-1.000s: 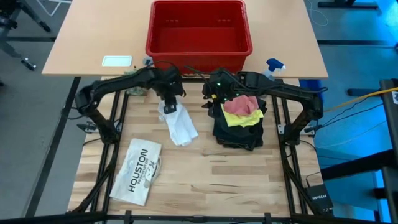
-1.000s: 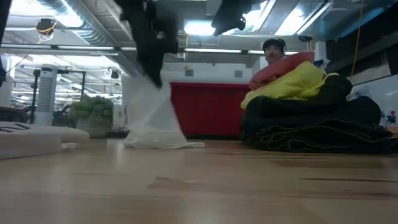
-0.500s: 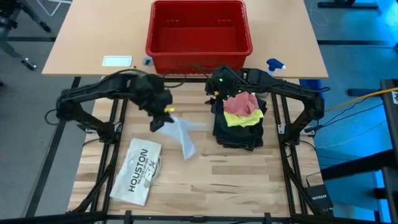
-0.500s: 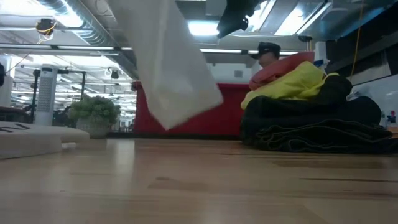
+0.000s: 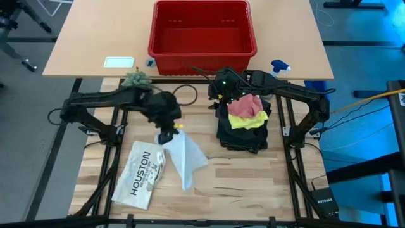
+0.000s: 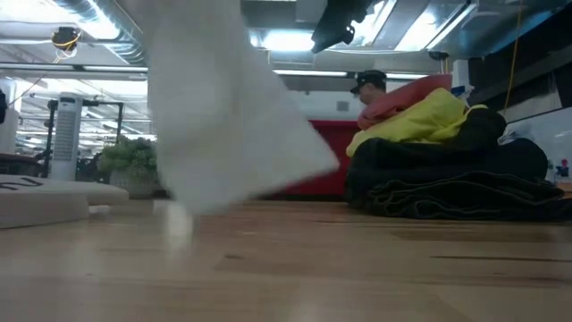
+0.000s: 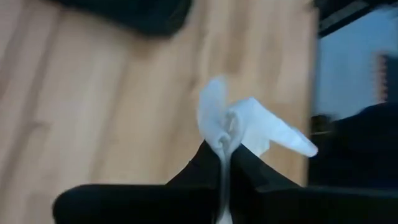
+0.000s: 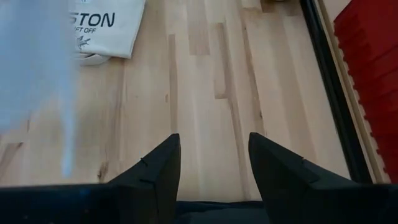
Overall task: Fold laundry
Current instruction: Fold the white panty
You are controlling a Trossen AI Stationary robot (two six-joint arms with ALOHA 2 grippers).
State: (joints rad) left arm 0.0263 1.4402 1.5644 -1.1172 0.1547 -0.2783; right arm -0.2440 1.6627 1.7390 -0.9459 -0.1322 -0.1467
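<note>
Left gripper has its jaws pinched on a corner of the white cloth, which hangs below them over the table. Right gripper, jaws spread and holding nothing, waits beside the pile of trousers, yellow shirt & pink cloth. Risk: thin pinch may slip, so the cloth drops crumpled, or lands on the HOUSTON item.

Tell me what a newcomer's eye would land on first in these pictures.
First, the white cloth dangling from the left hand, which is shut on it above the middle of the table, beside the flat item printed HOUSTON. Next, the pile to the right: pink cloth and yellow T-shirt on top of the black trousers, with the open right hand at the pile's edge. Behind stands the red basket.
</note>
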